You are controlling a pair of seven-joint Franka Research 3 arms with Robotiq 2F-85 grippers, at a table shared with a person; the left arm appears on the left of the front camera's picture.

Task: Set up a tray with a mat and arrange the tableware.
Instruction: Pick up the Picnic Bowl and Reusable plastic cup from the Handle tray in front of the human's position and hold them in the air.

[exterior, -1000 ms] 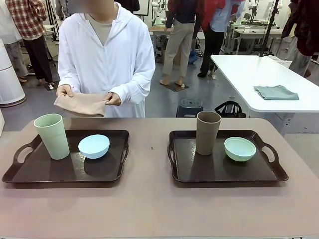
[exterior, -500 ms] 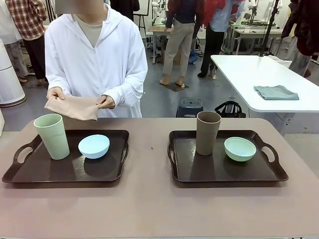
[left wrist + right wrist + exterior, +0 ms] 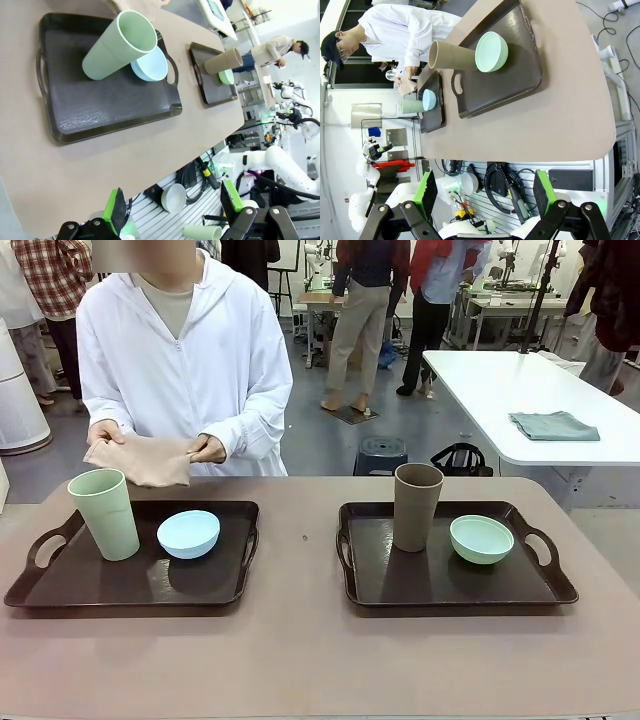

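On the counter (image 3: pixel 300 660), the left tray (image 3: pixel 60 592) is carrying the green cup (image 3: pixel 105 513) and blue bowl (image 3: pixel 188 533), the right tray (image 3: pixel 400 588) the brown cup (image 3: pixel 416 506) and mint bowl (image 3: pixel 481 538). At the far side, a person (image 3: pixel 190 370) is holding a folded mat (image 3: pixel 140 460). We are hanging our left hand (image 3: pixel 173 200) and right hand (image 3: pixel 484 187) released, grasping nothing.

In my front view, two trays sit side by side on the table (image 3: pixel 300 660), well apart: the left tray (image 3: pixel 60 585) at lower left of the frame and the right tray (image 3: pixel 430 585) at lower right. The left cup (image 3: pixel 105 513) stands at the left tray's rear left, with the left bowl (image 3: pixel 188 533) just to its right. On the right tray, the right cup (image 3: pixel 416 506) stands rear left and the right bowl (image 3: pixel 481 538) is nearby to its right. Beyond the table's far edge, at upper left, a person (image 3: pixel 190 360) holds a cloth (image 3: pixel 140 460).
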